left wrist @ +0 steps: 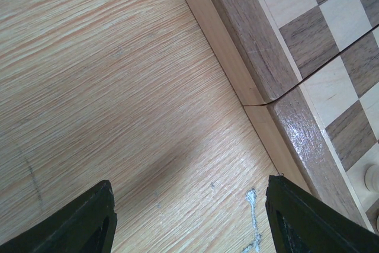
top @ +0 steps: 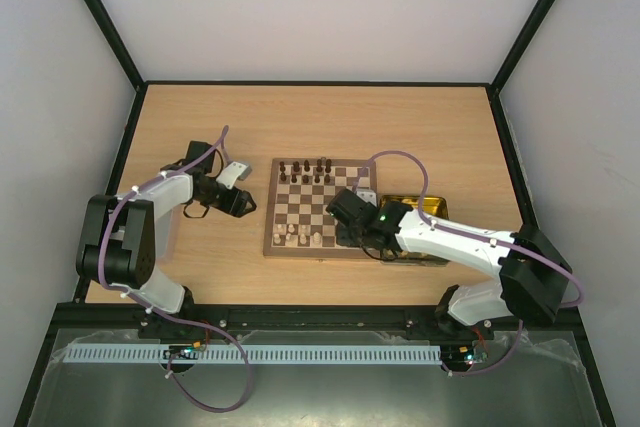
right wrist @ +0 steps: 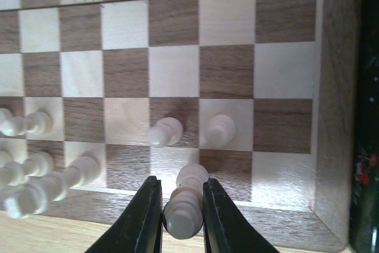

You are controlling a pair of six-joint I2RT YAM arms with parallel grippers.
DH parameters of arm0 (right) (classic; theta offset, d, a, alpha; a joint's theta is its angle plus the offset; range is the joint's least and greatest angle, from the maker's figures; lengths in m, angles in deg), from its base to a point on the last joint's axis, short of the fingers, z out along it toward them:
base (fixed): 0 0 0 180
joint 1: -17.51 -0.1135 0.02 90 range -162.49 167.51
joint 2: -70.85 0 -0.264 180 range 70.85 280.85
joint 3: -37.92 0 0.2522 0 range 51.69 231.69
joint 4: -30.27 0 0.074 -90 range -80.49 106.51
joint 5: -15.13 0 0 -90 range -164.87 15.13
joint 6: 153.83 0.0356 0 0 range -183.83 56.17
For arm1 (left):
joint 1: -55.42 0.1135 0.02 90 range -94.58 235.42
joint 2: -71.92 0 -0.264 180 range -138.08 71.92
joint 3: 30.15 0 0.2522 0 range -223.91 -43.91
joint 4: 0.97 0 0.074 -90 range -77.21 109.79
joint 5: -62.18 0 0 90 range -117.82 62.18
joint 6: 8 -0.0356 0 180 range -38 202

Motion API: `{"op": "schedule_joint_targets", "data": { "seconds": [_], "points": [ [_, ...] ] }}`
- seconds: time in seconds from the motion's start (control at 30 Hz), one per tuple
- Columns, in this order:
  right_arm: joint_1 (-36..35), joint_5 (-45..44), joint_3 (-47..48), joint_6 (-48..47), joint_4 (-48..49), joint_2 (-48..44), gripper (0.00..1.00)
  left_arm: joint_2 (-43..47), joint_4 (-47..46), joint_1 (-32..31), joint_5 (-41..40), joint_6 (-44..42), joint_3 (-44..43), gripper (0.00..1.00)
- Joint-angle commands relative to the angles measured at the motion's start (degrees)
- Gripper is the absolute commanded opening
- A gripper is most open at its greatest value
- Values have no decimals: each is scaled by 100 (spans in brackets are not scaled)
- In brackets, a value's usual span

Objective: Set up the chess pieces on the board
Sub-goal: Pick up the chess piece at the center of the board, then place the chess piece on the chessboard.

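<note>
The table is carrying the board at its middle, with a gold tray lying just beside the board's right edge. The left gripper is hanging open over bare table, just beside the board's left border, gripping nothing. The right gripper is reaching over the board's near right part, its fingers pinching a cream piece from both sides above the nearest row. Whether that piece is touching the board I cannot tell. Along the far rows dark pieces are standing. Other cream pieces are sitting in the two near rows, left of and just beyond the held one.
</note>
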Motion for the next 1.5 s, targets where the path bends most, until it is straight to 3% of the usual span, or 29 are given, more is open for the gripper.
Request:
{"op": "schedule_joint_targets", "data": {
  "seconds": [0.0, 1.47],
  "points": [
    [6, 63, 299, -20, -139, -40, 16, -64, -3, 29, 81, -24, 45, 70],
    [-393, 134, 791, -36, 204, 816, 16, -54, 2, 90, 141, -68, 72, 70]
  ]
}}
